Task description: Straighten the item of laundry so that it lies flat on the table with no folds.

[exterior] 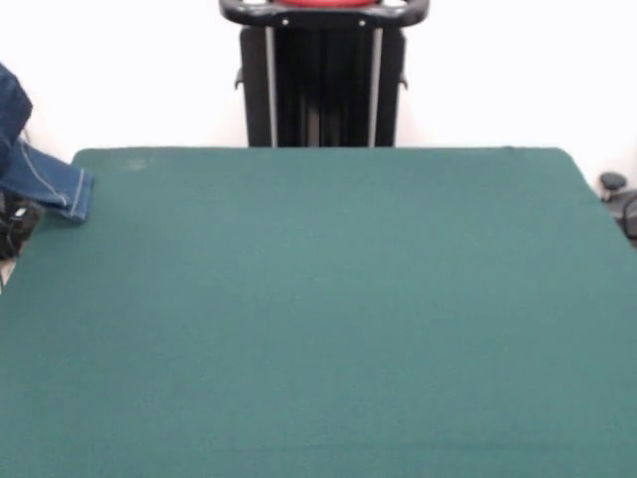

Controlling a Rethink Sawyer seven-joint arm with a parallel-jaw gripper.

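Denim jeans (45, 179) hang at left edge of table (318, 319); no readable writing; gripper unseen.

The pedestal (323, 85) stands upright at the far side, centred at the top edge. A black rim with a strip of red (323, 8) caps it there. No arm or gripper comes down into the front view.
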